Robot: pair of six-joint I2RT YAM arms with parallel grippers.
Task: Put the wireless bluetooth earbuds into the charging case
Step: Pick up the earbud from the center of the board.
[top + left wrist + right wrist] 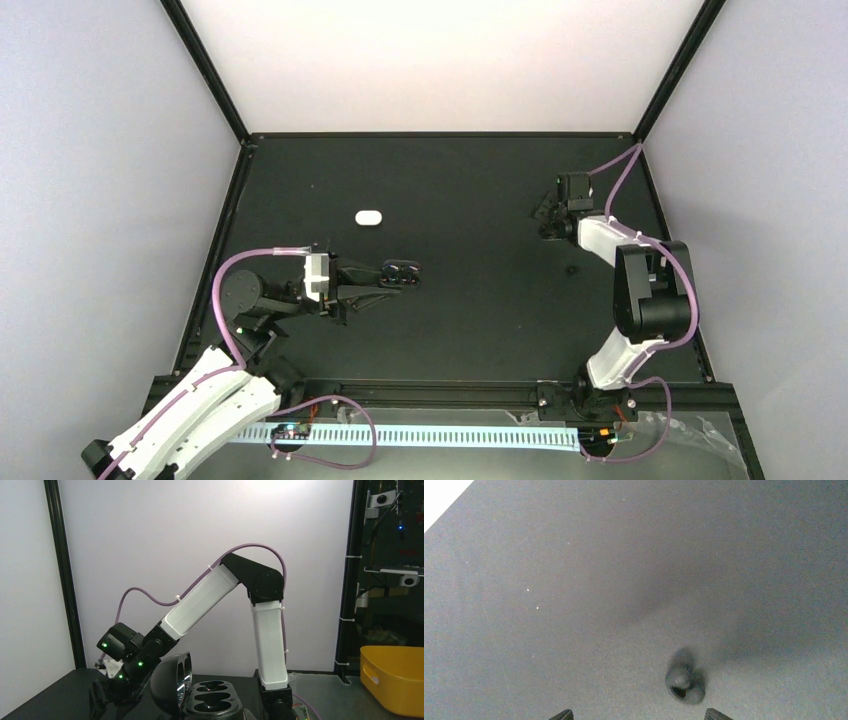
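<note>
The earbud (684, 682) lies on the tabletop (574, 580) low in the right wrist view, between the right jaws, which are wide open and empty, and nearer the right-hand tip. The left jaws grip the open charging case (405, 272) at centre-left of the top view.

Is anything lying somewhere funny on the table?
Yes. One small dark bud lies alone on the table, just ahead of the right tool, away from the open black case in the left tool. A white pill-shaped thing also lies alone farther back.
</note>
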